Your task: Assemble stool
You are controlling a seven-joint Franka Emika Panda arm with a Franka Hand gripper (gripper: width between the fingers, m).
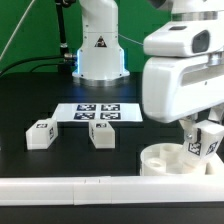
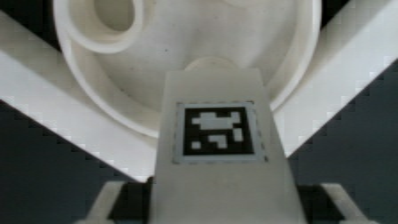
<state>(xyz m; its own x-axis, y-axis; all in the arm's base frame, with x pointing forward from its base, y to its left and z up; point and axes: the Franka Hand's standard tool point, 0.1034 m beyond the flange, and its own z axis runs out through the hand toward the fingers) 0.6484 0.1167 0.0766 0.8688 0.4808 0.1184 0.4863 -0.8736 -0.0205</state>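
The round white seat disc (image 1: 176, 160) lies on the black table at the exterior view's right, close to the front rail. My gripper (image 1: 200, 146) is shut on a white tagged leg block (image 1: 203, 142) and holds it upright just over the seat's far right part. In the wrist view the leg block (image 2: 221, 130) fills the middle between my fingers (image 2: 121, 200), with the seat disc (image 2: 143, 60) and one of its round sockets right behind it. Two more leg blocks lie loose on the table, one (image 1: 39, 133) at the left and one (image 1: 101, 137) near the middle.
The marker board (image 1: 97, 113) lies flat behind the loose leg blocks. A long white border rail (image 1: 90, 185) runs along the table's front edge, and another rail stands beside the seat in the wrist view (image 2: 45, 90). The arm's white base (image 1: 100, 50) stands at the back.
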